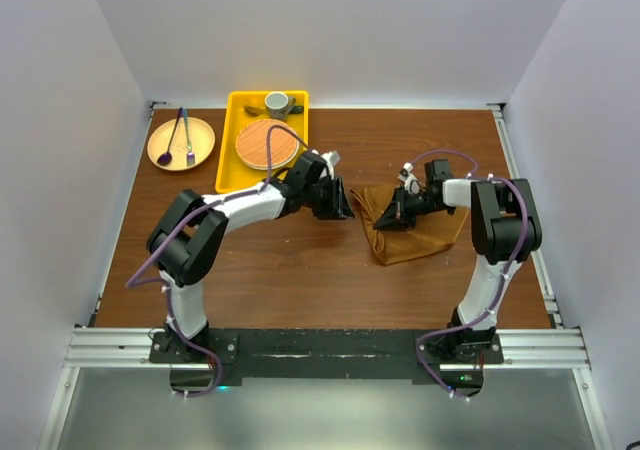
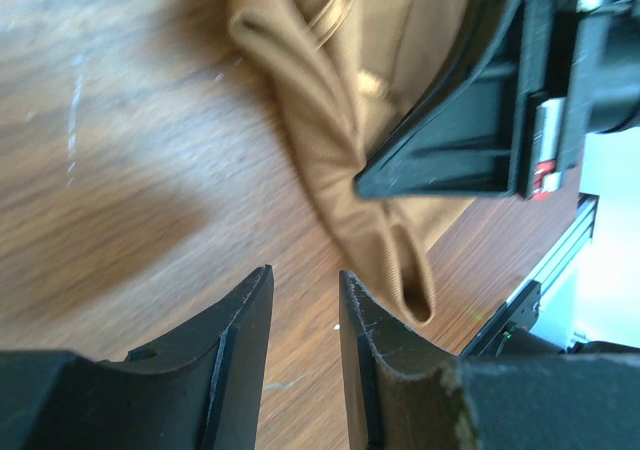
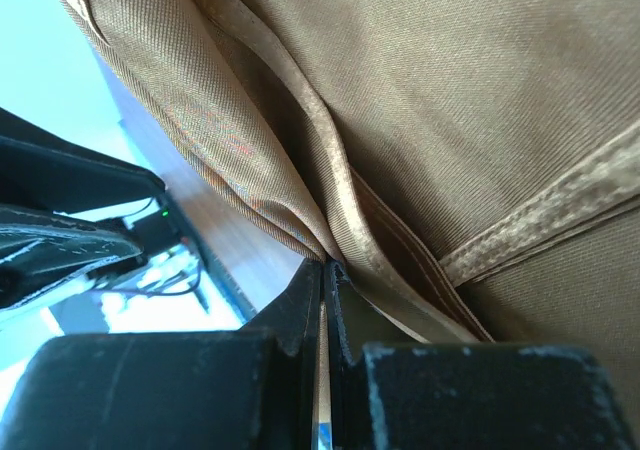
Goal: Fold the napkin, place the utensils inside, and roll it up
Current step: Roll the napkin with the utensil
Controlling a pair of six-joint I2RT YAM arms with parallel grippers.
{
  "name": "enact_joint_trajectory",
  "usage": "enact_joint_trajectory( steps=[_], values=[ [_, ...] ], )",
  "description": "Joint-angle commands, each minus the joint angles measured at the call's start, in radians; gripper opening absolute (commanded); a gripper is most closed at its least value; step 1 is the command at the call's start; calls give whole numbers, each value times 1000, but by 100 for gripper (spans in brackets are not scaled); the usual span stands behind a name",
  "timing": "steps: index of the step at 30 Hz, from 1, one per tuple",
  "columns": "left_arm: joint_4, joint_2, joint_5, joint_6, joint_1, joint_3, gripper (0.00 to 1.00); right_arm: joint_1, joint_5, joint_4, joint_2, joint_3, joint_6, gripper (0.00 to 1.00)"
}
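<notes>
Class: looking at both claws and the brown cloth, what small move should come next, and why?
Probably the left claw should ease forward and close on the rumpled edge of the rust-brown cloth napkin. Its jaws stand open over the wooden table, short of the cloth, while the right claw pinches a fold.

The napkin [image 1: 422, 238] is plain rust-brown; the tray [image 1: 229, 170] is yellow.
</notes>
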Motion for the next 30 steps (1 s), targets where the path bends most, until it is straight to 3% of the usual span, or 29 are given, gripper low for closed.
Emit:
enact_joint_trajectory(
  steps=[1,18,30],
  values=[
    [55,12,27,-8,-4,76,37,-23,42,-52,17,26,-33,0],
    [122,156,88,-45,-35,203,37,-69,304,-253,127,127,-96,0],
    [50,32,39,-15,-21,113,36,0,353,-316,172,164,-158,0]
  ],
)
